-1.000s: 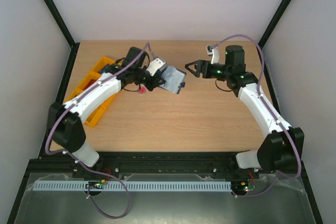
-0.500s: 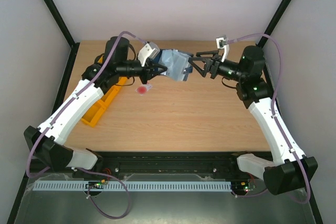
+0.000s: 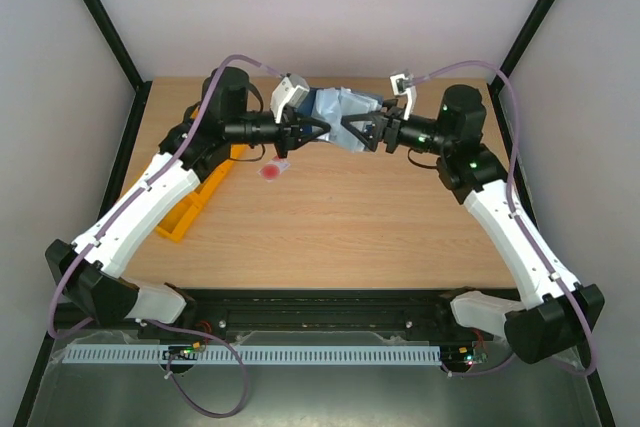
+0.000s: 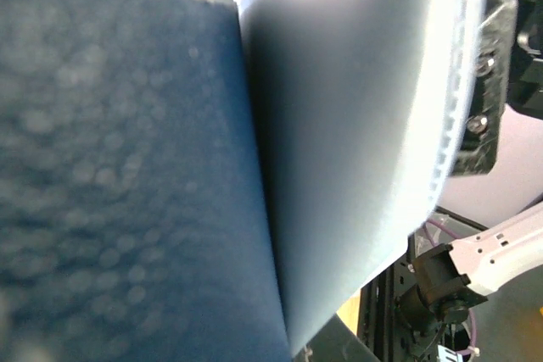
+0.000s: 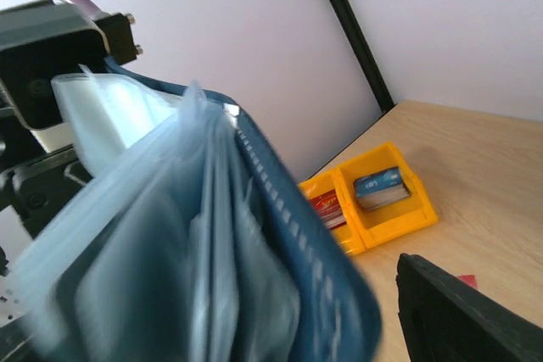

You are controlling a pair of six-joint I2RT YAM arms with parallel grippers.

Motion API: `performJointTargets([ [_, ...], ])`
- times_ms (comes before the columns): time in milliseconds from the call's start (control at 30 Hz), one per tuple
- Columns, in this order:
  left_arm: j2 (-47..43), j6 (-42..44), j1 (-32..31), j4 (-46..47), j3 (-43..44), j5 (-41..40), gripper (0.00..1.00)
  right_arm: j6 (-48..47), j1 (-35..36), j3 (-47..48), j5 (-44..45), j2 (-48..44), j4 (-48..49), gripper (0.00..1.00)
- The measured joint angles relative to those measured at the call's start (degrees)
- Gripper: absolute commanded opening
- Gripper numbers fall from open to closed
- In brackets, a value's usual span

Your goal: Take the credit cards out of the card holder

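My left gripper [image 3: 308,131] is shut on the left edge of the navy-blue card holder [image 3: 337,110] and holds it in the air over the back of the table. The holder hangs open, its light-blue pockets [image 5: 195,235] facing the right wrist camera; I make out no card in them. It fills the left wrist view [image 4: 170,175] and hides that gripper's fingers. My right gripper [image 3: 353,133] is open at the holder's right edge, and one black finger [image 5: 458,315] shows low on the right. A white credit card with a red round mark [image 3: 273,171] lies on the table below.
An orange compartment tray [image 3: 190,209] sits at the table's left side, partly under my left arm. Its compartments hold stacked cards [image 5: 379,188]. Black frame posts rise at both back corners.
My left arm lifted the card holder and carried it back and to the right. My right gripper swung left to meet its edge, and its jaws spread wider.
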Motion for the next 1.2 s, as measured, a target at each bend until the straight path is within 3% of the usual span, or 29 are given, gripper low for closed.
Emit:
performJointTargets([
  [300,-0.24,0.74,-0.48,0.7,0.0,0.24,0.02,-6.45,2.19,0.87,-0.04,0.39,-6.29,0.89],
  [567,-1.09,1.97,-0.48,0.7,-0.04,-0.17,0.02,-13.49,-0.55,1.7,1.73,-4.9,-13.66,0.85],
  [967,-1.84,1.46,-0.48,1.55,-1.73,-0.17,0.02,-21.79,-3.5,9.14,4.31,-4.22,-25.92,0.84],
  [1200,-2.43,1.38,-0.48,2.27,-2.75,-0.17,0.02,-22.6,-3.56,10.75,4.24,-3.43,-28.26,0.84],
])
